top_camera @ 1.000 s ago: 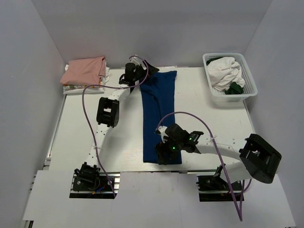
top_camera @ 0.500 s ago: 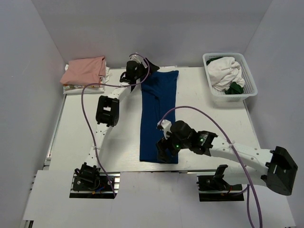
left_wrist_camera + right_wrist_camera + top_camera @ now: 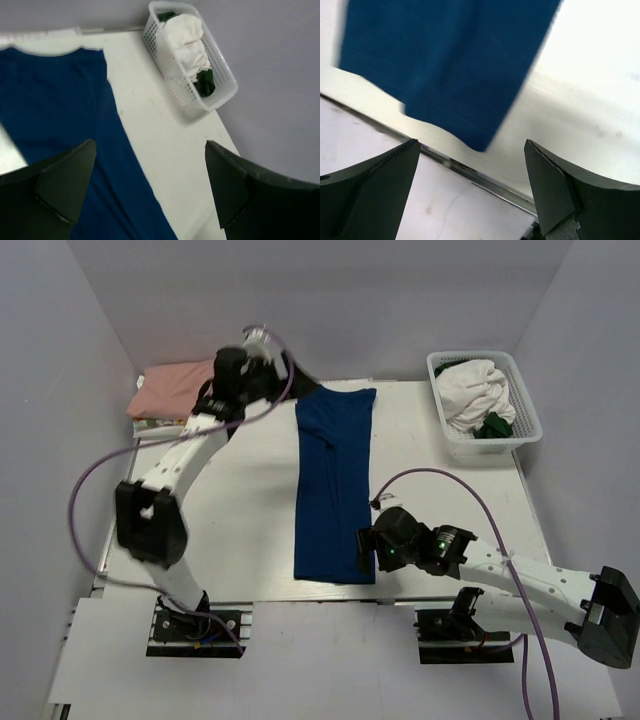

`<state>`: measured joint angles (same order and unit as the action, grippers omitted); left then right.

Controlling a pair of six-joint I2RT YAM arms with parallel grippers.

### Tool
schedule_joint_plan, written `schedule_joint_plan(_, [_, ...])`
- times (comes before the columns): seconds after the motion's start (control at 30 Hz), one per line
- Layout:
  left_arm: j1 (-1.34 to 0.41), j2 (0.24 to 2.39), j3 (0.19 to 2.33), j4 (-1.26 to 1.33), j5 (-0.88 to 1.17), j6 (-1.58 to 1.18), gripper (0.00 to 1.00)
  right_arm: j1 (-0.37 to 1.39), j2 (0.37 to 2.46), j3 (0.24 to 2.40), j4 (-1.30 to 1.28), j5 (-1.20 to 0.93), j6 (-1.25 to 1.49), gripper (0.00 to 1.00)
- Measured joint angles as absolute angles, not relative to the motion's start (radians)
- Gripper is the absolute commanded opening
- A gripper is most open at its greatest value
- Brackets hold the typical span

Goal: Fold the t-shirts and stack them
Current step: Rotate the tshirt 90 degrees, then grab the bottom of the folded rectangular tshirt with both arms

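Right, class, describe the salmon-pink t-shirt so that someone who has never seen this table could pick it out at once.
Start at the white table and go to its far left corner, by the back wall. The salmon-pink t-shirt lies folded there on a white bundle. It is the only pink cloth: the long dark blue t-shirt lies mid-table, and the basket sits far right.

Dark blue t-shirt (image 3: 335,480) lies in a long strip between two robot arms

The shirt runs lengthwise down the middle of the white table (image 3: 230,510), folded narrow. The left gripper (image 3: 283,385) hangs just beside the strip's far left corner, and the right gripper (image 3: 365,553) is at its near right corner. A folded salmon-pink t-shirt (image 3: 172,388) tops a pile far left; a white basket (image 3: 530,422) of cloth stands far right.
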<state>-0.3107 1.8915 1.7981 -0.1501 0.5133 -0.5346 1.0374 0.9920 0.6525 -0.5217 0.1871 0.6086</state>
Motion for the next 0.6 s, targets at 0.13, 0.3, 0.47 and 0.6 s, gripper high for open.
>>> schedule_joint_plan(0.13, [-0.344,1.465,1.119,-0.097,0.455,-0.563,1.0,1.032,0.985,0.564,-0.529,0.17,0.649,0.9])
schedule_joint_plan(0.3, [-0.436,1.234,0.645,-0.171,0.434,-0.632,1.0,1.031,1.03,0.542,-0.486,0.112,0.646,0.9])
schedule_joint_plan(0.47, [-0.509,1.121,0.455,-0.292,0.426,-0.696,1.0,1.03,1.134,0.542,-0.434,0.072,0.643,0.9])
schedule_joint_plan(0.6, [-0.566,1.074,0.412,-0.306,0.427,-0.739,0.95,1.03,1.163,0.541,-0.413,0.063,0.648,0.9])
